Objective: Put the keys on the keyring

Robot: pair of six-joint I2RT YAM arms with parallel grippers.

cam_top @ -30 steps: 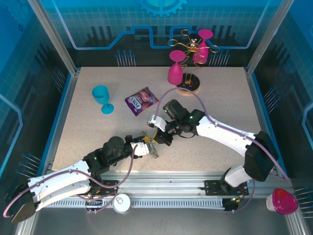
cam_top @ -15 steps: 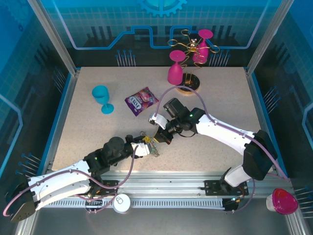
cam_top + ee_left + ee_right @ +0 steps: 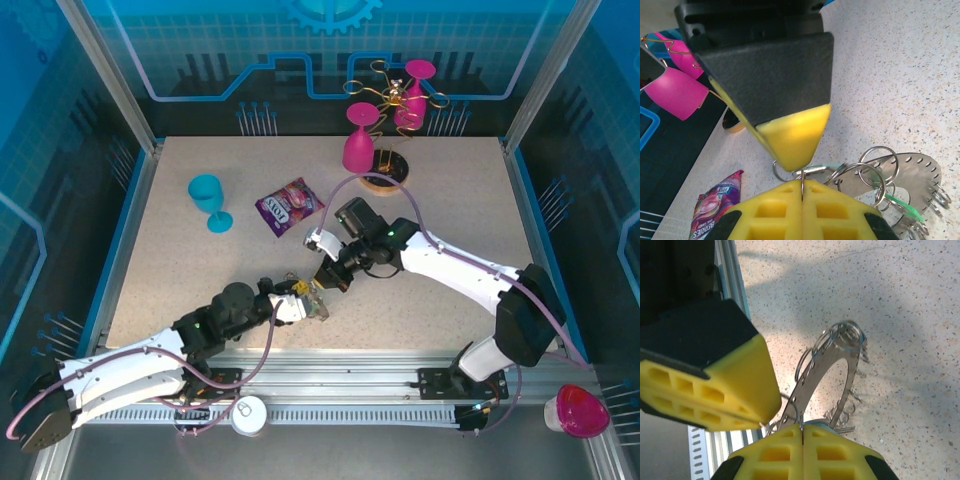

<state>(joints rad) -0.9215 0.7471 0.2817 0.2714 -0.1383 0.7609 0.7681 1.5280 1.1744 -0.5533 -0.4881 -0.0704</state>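
Note:
The keyring (image 3: 314, 301) is a flat metal ring (image 3: 839, 360) fringed with small wire loops, lifted on edge between both grippers near the table's front. My left gripper (image 3: 802, 184) is shut on one thin wire loop (image 3: 803, 176) of it, also seen from above (image 3: 303, 303). My right gripper (image 3: 802, 428) is shut just beside it, its tips pinching a thin wire loop. A pale grey-green key (image 3: 826, 168) lies across toward the ring (image 3: 912, 172). A bright green key (image 3: 901, 205) hangs among the loops. From above, the right gripper (image 3: 326, 283) nearly touches the left one.
A purple snack packet (image 3: 289, 206) lies just behind the grippers. A blue goblet (image 3: 208, 201) stands at the left. A pink glass (image 3: 359, 146) and the glass rack with its wooden base (image 3: 386, 181) stand at the back. The front rail (image 3: 340, 365) runs close below.
The left gripper has stayed in place with the keyring. The right gripper has barely moved. Both stay shut.

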